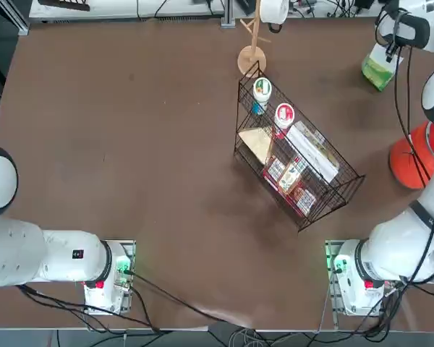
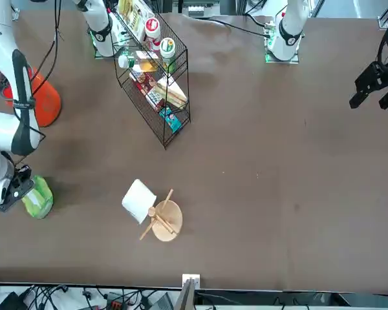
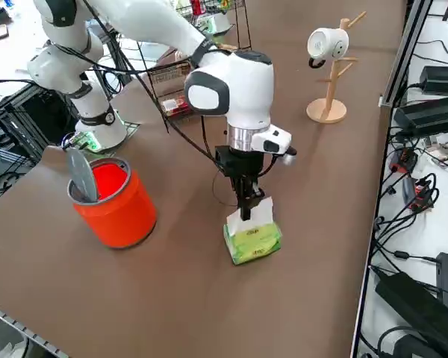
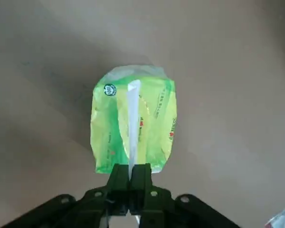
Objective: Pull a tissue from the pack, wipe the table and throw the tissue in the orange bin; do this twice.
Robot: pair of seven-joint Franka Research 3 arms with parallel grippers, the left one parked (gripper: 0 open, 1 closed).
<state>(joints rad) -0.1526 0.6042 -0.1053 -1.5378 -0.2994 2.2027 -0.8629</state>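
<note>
The green pack (image 3: 252,242) lies on the brown table (image 3: 209,313), far right corner in the top view (image 1: 380,71). My right gripper (image 3: 247,207) hangs straight above it, shut on a white tissue (image 3: 263,212) that rises from the pack's slot. In the wrist view the tissue (image 4: 133,118) runs as a thin white strip from the pack (image 4: 154,123) into the closed fingertips of my gripper (image 4: 129,183). The orange bin (image 3: 118,203) stands on the table a short way from the pack, nearer the arm's base, also in the top view (image 1: 412,163).
A grey lid (image 3: 82,175) leans inside the bin. A black wire basket (image 1: 296,163) with cups and packets stands mid-table. A wooden mug tree (image 1: 252,58) with a white mug (image 1: 273,11) is at the far edge. Cables trail past the table's right edge (image 3: 403,179).
</note>
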